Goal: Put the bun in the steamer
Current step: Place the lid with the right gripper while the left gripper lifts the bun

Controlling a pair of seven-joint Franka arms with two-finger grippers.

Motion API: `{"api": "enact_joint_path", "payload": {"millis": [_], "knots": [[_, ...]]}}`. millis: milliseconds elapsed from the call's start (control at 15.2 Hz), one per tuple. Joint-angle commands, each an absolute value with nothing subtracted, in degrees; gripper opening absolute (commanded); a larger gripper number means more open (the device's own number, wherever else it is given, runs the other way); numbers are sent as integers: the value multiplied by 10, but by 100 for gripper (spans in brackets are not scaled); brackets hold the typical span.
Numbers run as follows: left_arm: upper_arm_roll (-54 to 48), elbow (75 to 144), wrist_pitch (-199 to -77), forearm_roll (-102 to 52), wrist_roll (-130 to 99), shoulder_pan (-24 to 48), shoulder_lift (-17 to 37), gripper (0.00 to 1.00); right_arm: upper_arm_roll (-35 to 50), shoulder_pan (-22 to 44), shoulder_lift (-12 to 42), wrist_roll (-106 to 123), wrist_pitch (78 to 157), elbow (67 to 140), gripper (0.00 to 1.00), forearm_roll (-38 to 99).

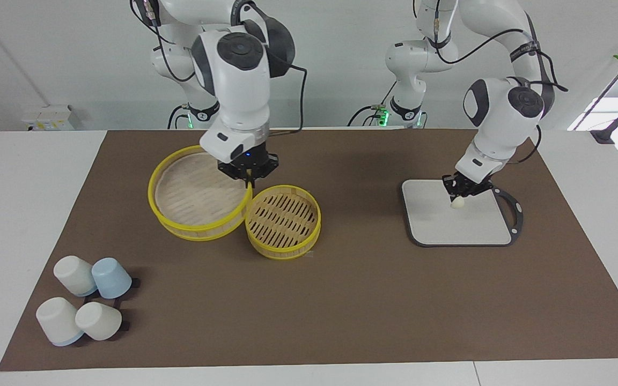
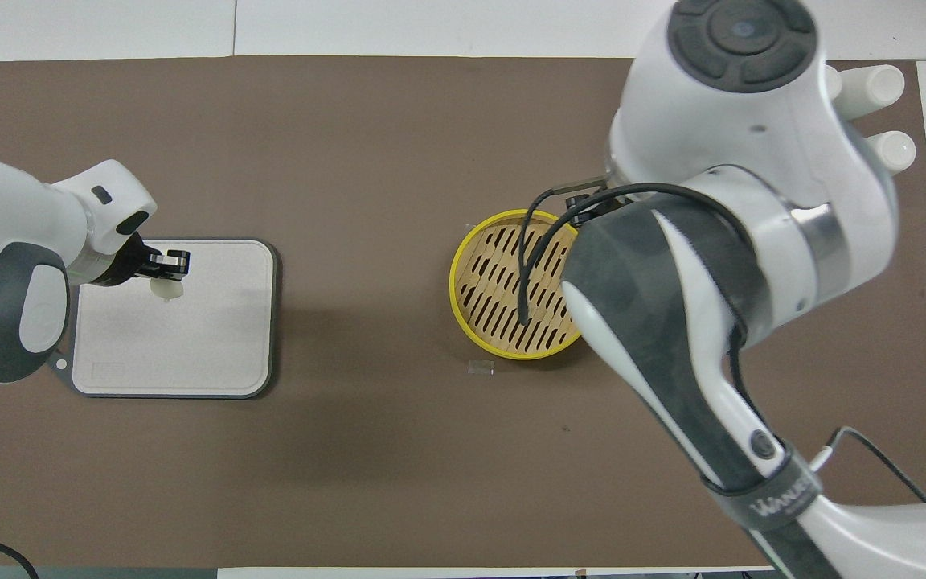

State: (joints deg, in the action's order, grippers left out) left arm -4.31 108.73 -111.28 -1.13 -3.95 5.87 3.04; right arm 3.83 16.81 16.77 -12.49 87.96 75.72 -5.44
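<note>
The bun [image 1: 456, 203] [image 2: 167, 289] is a small cream lump pinched in my left gripper [image 1: 457, 196] [image 2: 164, 272], which is shut on it well above the grey board [image 1: 448, 225] [image 2: 182, 346]. The steamer [image 1: 283, 221] [image 2: 511, 293] stands uncovered mid-table, its slatted floor bare. My right gripper [image 1: 248, 181] is shut on the rim of the yellow-rimmed lid [image 1: 196, 195]. It holds the lid tilted in the air beside the steamer, toward the right arm's end of the table. In the overhead view the right arm hides the lid and its gripper.
Several white and pale-blue cups [image 1: 86, 303] [image 2: 885, 80] lie in a cluster at the right arm's end, farther from the robots than the steamer. A brown mat [image 1: 373, 300] covers the table. A small clear scrap [image 2: 480, 367] lies by the steamer.
</note>
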Motion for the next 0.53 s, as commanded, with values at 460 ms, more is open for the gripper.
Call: {"api": "enact_joint_path", "payload": {"millis": [460], "knots": [[-37, 866, -1075, -27, -388, 308, 170, 10, 45, -55, 44, 135, 865, 909, 4, -23]]}}
